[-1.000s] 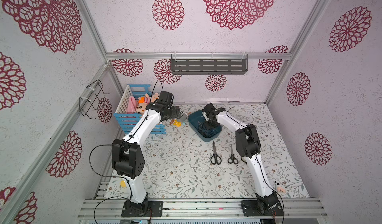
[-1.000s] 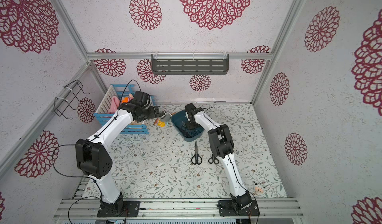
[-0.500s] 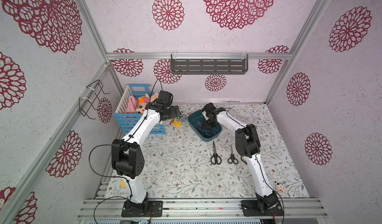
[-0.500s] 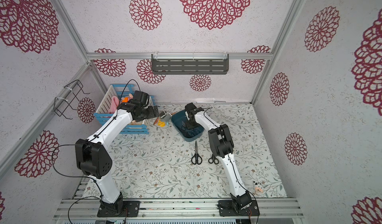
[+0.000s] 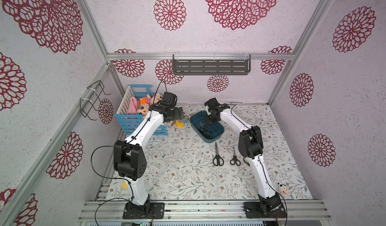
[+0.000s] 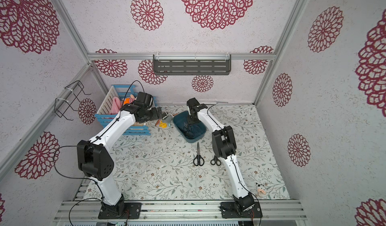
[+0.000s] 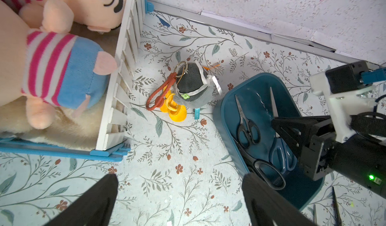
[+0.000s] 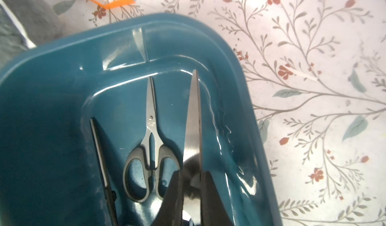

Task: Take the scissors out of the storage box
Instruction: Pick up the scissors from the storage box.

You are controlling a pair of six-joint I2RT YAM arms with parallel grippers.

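The dark-blue-handled scissors (image 7: 281,154) lie inside the storage box (image 8: 62,64), close along one side wall, with a small black-handled pair (image 8: 151,135) just beside them and a larger black-handled pair (image 7: 269,172) next to their loops. More pairs (image 5: 217,158) (image 5: 235,159) already lie out on the table (image 5: 177,162), near the box.

The grip looks risky. It sits on smooth, narrow steel well forward of the handles, so on a lift the heavier handle end may swing down or the blades slide out. The blue loops could also catch the larger pair, or drag the light box along.

The right hand (image 8: 191,177) is nearly closed, its fingers (image 8: 174,195) pinching the blades of the blue pair from both flat sides. The left hand (image 7: 179,189) is spread wide and holds nothing, hovering above the table between the box and the slatted crate (image 7: 117,101), near a grey plush toy (image 7: 192,85).
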